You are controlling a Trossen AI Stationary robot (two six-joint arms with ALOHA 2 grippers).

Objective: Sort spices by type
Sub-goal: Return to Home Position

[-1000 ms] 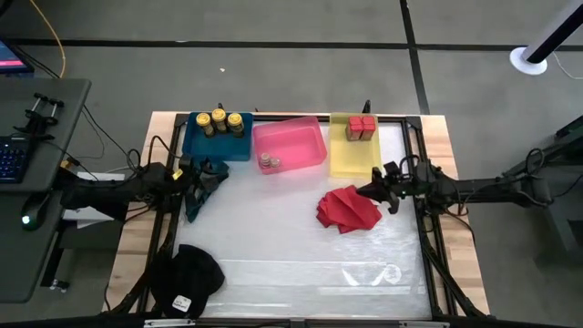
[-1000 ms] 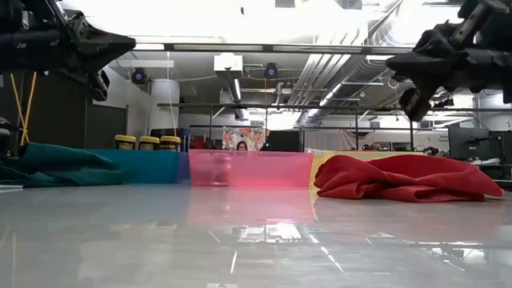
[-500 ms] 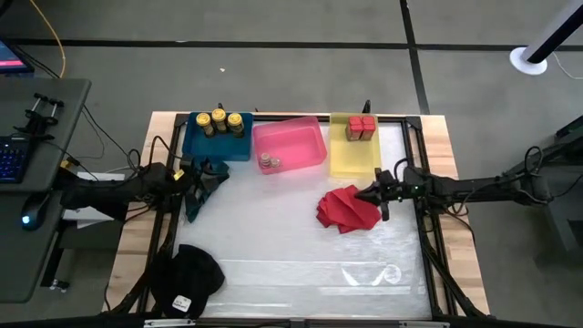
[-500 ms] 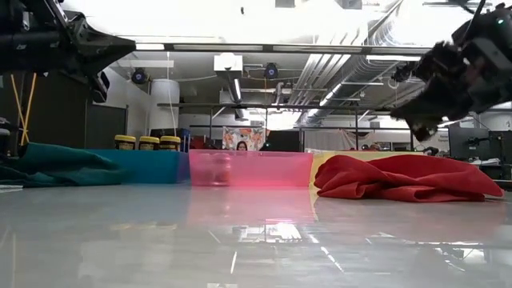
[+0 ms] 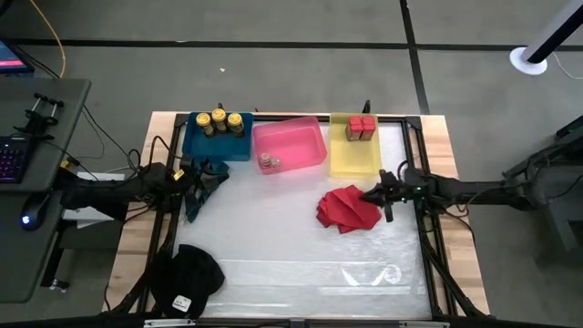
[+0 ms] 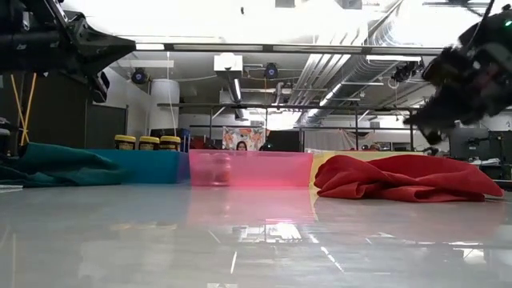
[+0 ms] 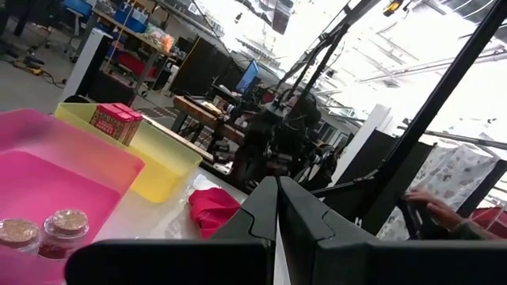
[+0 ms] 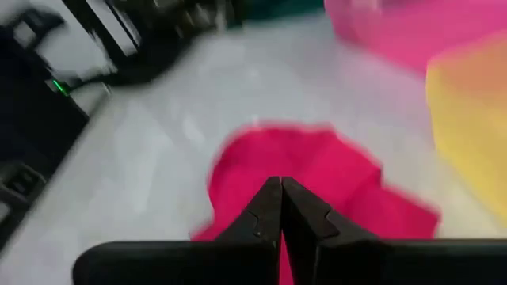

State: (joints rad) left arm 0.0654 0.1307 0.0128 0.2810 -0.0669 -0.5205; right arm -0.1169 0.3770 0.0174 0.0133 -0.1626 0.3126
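Three yellow-lidded jars (image 5: 219, 121) stand in the blue bin (image 5: 196, 148). Red tins (image 5: 361, 128) sit in the yellow bin (image 5: 351, 159). Small pale jars (image 5: 266, 162) (image 7: 62, 227) stand in the pink bin's (image 5: 296, 146) near left corner. My left gripper (image 5: 202, 177) (image 7: 277, 207) is shut and hovers over a teal cloth (image 5: 196, 196) in front of the blue bin. My right gripper (image 5: 372, 194) (image 8: 280, 202) is shut and hangs above the right edge of the red cloth (image 5: 344, 210) (image 6: 400, 178), which lies crumpled on the table.
A black cap-like thing (image 5: 187, 273) lies at the table's near left corner. The three bins line the far edge. The table's shiny middle and near right part (image 5: 301, 264) hold nothing. A person's hand (image 7: 432, 210) shows in the room beyond.
My right gripper has shifted a little toward the table's near edge and down, over the red cloth's right edge, and has tipped as it went. The cloth, the bins and the spices lie as before. My left arm has kept still.
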